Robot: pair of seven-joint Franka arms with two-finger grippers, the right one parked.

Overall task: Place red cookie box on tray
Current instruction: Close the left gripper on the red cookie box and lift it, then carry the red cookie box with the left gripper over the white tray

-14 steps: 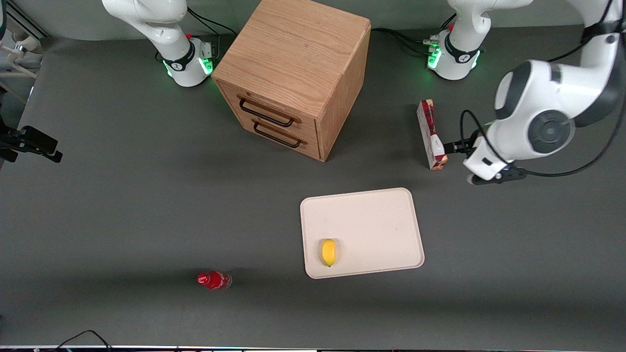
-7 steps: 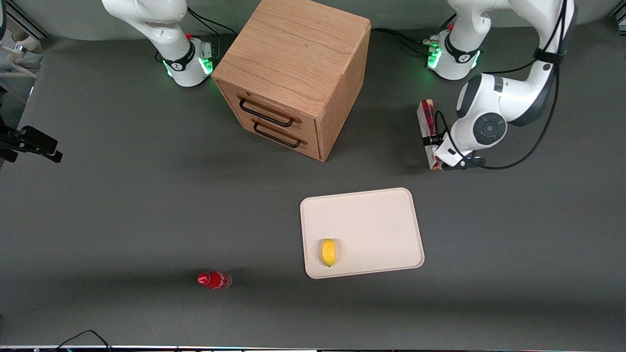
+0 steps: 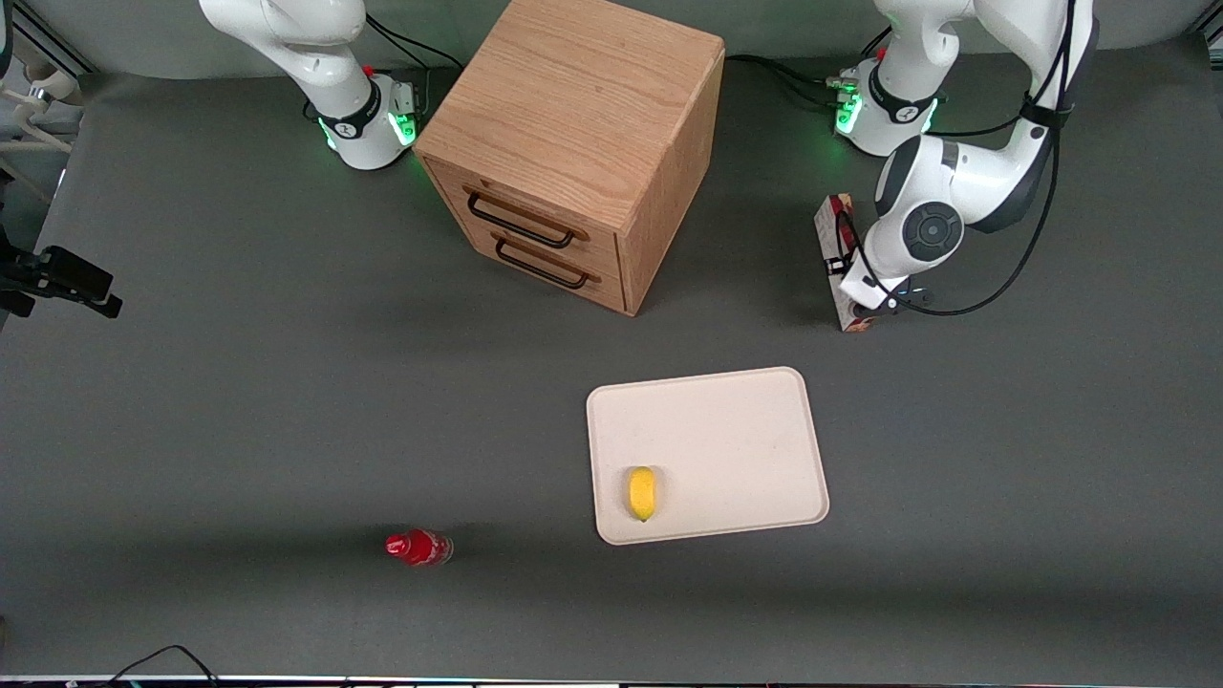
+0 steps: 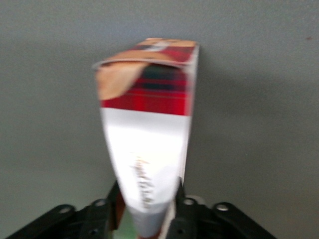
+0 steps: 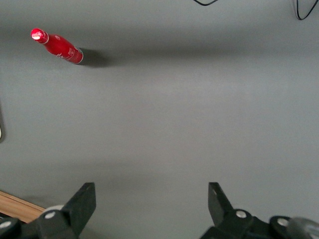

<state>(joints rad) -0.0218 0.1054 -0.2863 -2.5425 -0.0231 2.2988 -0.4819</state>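
Observation:
The red cookie box [image 3: 833,225] stands on its long thin edge on the dark table, farther from the front camera than the tray [image 3: 736,430]. My left gripper [image 3: 847,279] is down over the middle of the box. In the left wrist view, the gripper [image 4: 148,209] has its fingers [image 4: 180,199] at both sides of the box [image 4: 149,134], closing on it. The box still rests on the table. The cream-white tray lies flat with most of its surface bare.
A yellow lemon [image 3: 642,493] lies on the tray near its front corner. A wooden two-drawer cabinet [image 3: 573,143] stands beside the box toward the parked arm. A small red bottle [image 3: 418,548] lies on the table nearer the front camera, also in the right wrist view [image 5: 57,46].
My left arm has swung in from the working arm's end and come down over the box. The gripper is now closing on the box's sides. The box stands where it was.

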